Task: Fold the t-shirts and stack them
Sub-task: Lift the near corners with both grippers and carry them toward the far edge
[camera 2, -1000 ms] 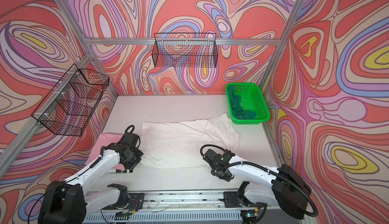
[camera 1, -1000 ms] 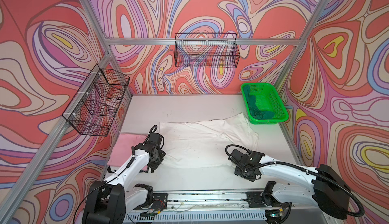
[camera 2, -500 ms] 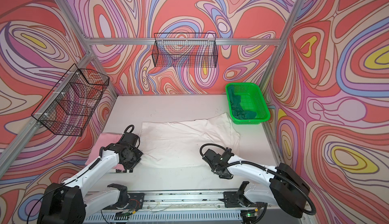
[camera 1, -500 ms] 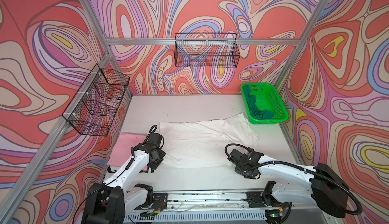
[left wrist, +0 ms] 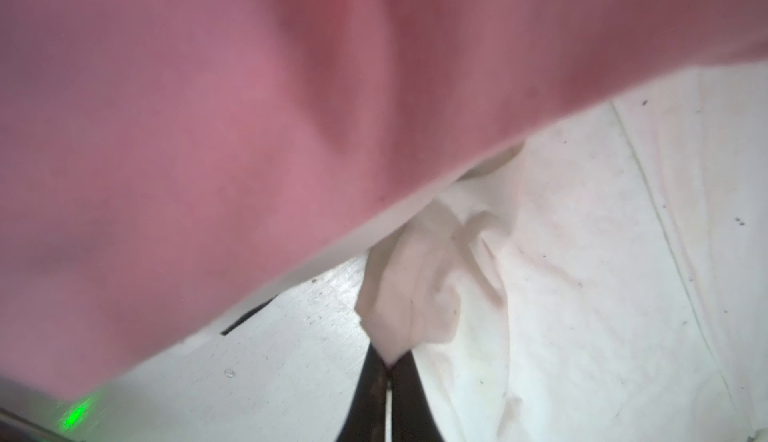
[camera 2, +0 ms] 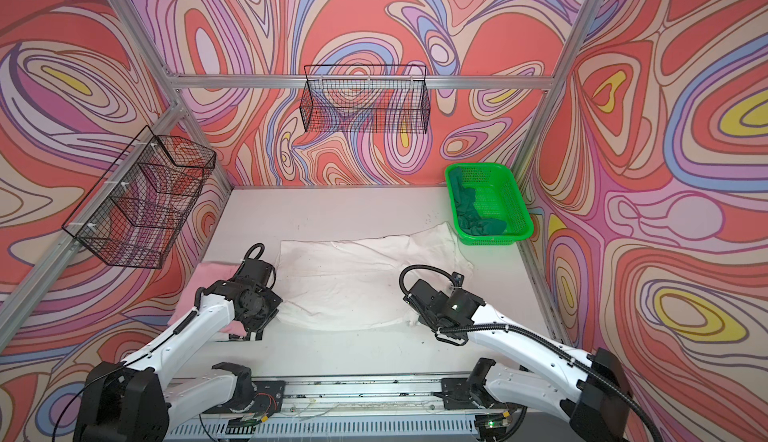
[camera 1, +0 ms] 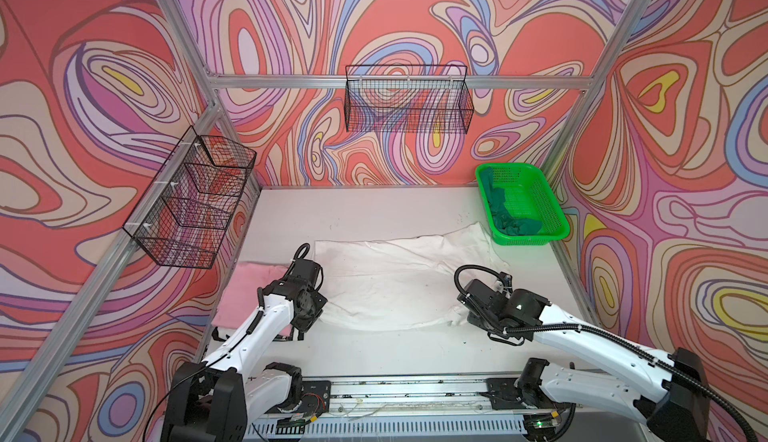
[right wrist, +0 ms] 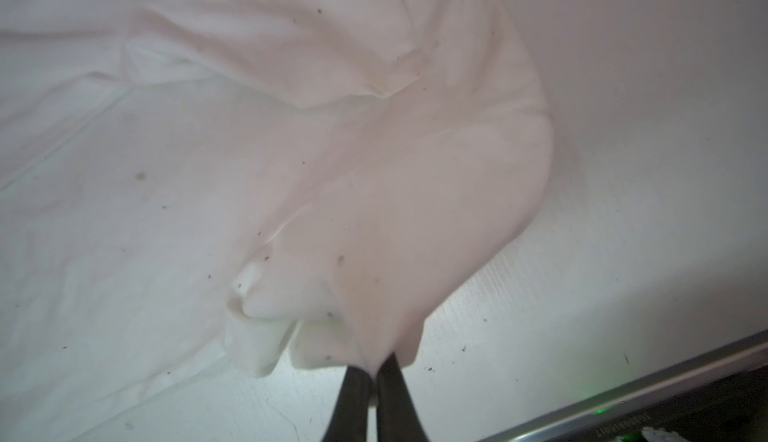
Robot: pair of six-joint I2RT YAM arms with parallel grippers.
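You'll see your right gripper (right wrist: 376, 371) has closed since a second ago — jaws that stood apart now pinch the near right corner of the white t-shirt (right wrist: 374, 211), and the cloth there has gathered into a small bunch.

Swirl-patterned pink-red walls (camera 1: 415, 24), aluminium frame rails (camera 1: 291, 81), black wire baskets (camera 1: 407, 105), scuffed white tabletop (camera 1: 365, 211).
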